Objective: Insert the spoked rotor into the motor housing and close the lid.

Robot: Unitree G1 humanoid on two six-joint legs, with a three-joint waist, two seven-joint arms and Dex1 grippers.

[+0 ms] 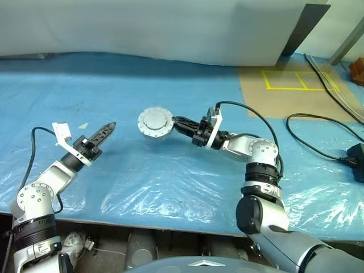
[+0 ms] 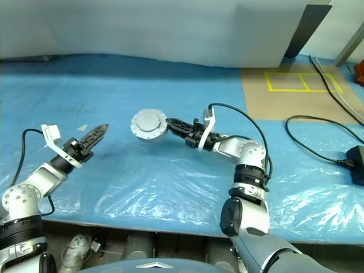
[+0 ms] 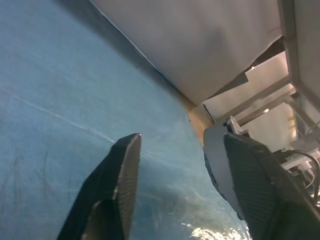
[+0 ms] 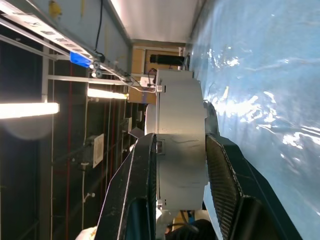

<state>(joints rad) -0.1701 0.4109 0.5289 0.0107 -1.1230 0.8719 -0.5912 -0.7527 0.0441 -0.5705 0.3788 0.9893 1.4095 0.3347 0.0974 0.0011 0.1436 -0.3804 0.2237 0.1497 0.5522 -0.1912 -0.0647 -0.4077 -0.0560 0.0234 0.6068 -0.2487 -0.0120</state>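
Observation:
The motor housing [image 1: 153, 135], a round silver-grey drum, hangs just above the blue sheet at mid-table. The lid [image 1: 152, 120] lies flat on its top, pale with a small centre mark. My right gripper [image 1: 175, 123] is shut on the housing [image 4: 180, 130] from its right side, one finger over the lid face and the other under the base. The spoked rotor is hidden. Well apart at the left, my left gripper [image 1: 106, 131] points toward the housing. In the left wrist view its fingers [image 3: 122, 170] stand open with nothing between them.
A blue plastic sheet [image 1: 170, 176] covers the table as far as its front edge. A white panel [image 1: 170, 28] closes the back. At the back right are a brown board with yellow tape [image 1: 296, 79], black cables [image 1: 318, 148] and a black plug [image 1: 357, 159]. A small white scrap [image 1: 83, 125] lies near my left gripper.

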